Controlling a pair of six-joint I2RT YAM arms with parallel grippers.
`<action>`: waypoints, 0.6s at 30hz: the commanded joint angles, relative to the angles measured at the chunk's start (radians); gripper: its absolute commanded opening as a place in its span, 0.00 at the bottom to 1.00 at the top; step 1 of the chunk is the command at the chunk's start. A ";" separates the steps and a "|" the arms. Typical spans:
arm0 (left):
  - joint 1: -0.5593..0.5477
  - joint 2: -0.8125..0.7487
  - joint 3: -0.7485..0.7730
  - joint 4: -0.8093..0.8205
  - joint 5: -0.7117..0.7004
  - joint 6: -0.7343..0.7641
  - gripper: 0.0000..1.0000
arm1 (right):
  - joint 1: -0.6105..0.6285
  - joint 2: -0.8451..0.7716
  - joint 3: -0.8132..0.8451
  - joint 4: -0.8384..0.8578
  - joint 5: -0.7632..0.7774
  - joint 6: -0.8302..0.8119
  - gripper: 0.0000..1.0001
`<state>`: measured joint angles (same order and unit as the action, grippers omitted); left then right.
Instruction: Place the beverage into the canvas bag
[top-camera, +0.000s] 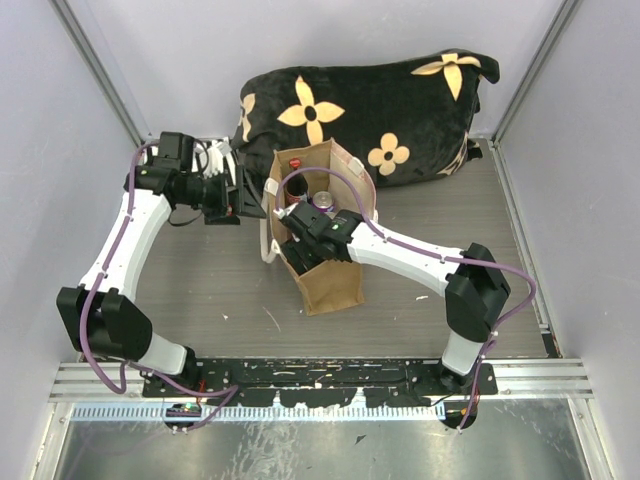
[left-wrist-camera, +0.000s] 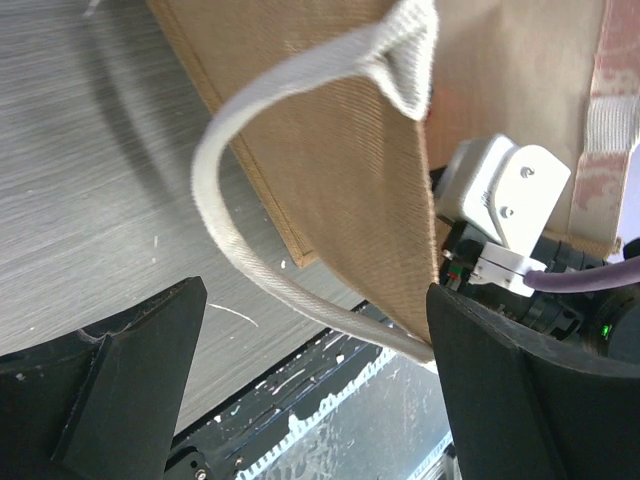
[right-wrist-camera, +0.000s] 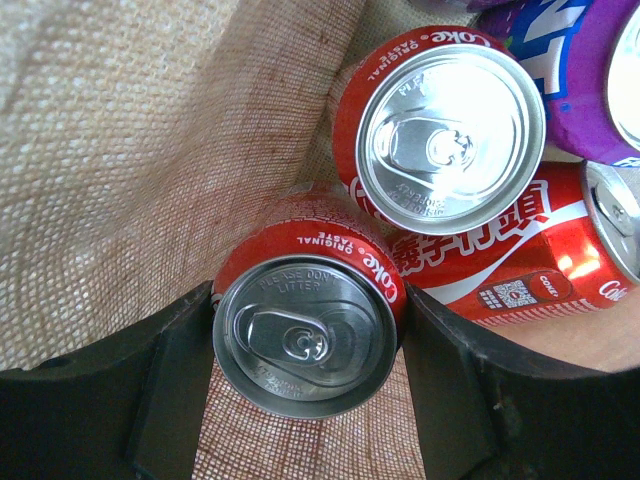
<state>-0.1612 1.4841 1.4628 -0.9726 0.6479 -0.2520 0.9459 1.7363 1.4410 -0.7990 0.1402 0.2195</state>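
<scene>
The canvas bag (top-camera: 333, 282) stands upright mid-table, its mouth open. My right gripper (top-camera: 303, 226) reaches down into it. In the right wrist view it (right-wrist-camera: 308, 322) is shut on the beverage (right-wrist-camera: 305, 338), a red Coke can held upright by its sides against the bag's woven inner wall (right-wrist-camera: 150, 150). My left gripper (top-camera: 250, 200) hovers at the bag's left side, open. In the left wrist view a cream handle strap (left-wrist-camera: 250, 270) loops between its wide-apart fingers (left-wrist-camera: 315, 300), and the bag's tan side (left-wrist-camera: 340, 170) lies against the right finger.
Three more cans lie deeper in the bag: an upright Coke can (right-wrist-camera: 450, 125), a Coke can on its side (right-wrist-camera: 510, 265) and a purple can (right-wrist-camera: 590, 70). A big black cushion with tan flowers (top-camera: 370, 110) sits behind the bag. Grey walls close in both sides.
</scene>
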 joint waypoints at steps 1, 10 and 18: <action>0.062 0.009 0.022 0.004 -0.025 -0.042 0.98 | 0.004 -0.016 -0.001 0.020 0.036 -0.024 0.01; 0.084 0.019 0.046 0.005 -0.039 -0.034 0.98 | 0.004 0.046 0.005 -0.005 -0.013 -0.046 0.01; 0.085 0.013 0.037 0.000 -0.041 -0.016 0.98 | 0.004 0.100 -0.017 -0.025 -0.060 -0.052 0.01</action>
<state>-0.0765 1.4990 1.4761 -0.9707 0.6083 -0.2817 0.9428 1.7920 1.4349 -0.7921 0.1120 0.1886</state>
